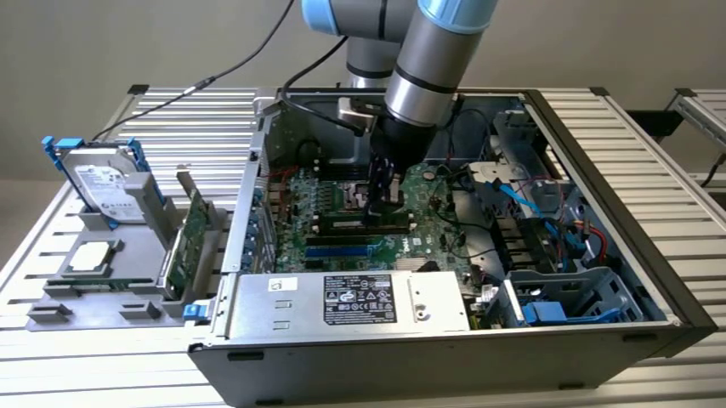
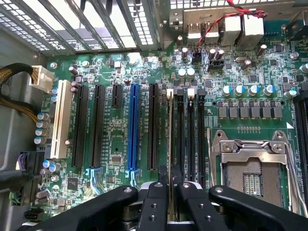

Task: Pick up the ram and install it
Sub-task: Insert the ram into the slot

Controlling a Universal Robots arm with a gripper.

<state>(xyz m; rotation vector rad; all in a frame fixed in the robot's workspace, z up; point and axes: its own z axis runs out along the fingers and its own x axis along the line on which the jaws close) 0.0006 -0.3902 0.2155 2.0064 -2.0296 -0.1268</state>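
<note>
Gripper (image 2: 169,207) is down inside the open computer case (image 1: 635,246), directly over the motherboard (image 2: 115,134). In the wrist view its two black fingers (image 2: 154,207) stand nearly together, with only a thin gap between them, and they pinch the ram (image 2: 170,144) edge-on; the stick shows as one narrow pale line running away from the fingertips. The ram sits in line with the memory slots (image 2: 190,130), at the slot nearest the long black expansion slot (image 2: 153,127); whether it is fully seated cannot be told. In the exterior view the gripper (image 1: 386,204) hangs from the arm (image 1: 437,59) over the middle of the board, beside the green memory area. Count on the board, wrist view: one white expansion slot (image 2: 60,120), one blue expansion slot (image 2: 133,127), three long black expansion slots, one short black slot (image 2: 116,95), one open processor socket (image 2: 252,168) with its metal frame. The memory slots lie side by side as dark parallel channels; their exact number cannot be told. Count outside the case, exterior view: one hard drive (image 1: 104,183) with blue rails, upright in a grey holder (image 1: 102,285) on the counter (image 1: 34,229) at the exterior view's left; one green expansion card (image 1: 187,242) standing in the same holder, just beside the case wall. One power supply (image 1: 352,302) with a label lies along the near edge of the case.
</note>
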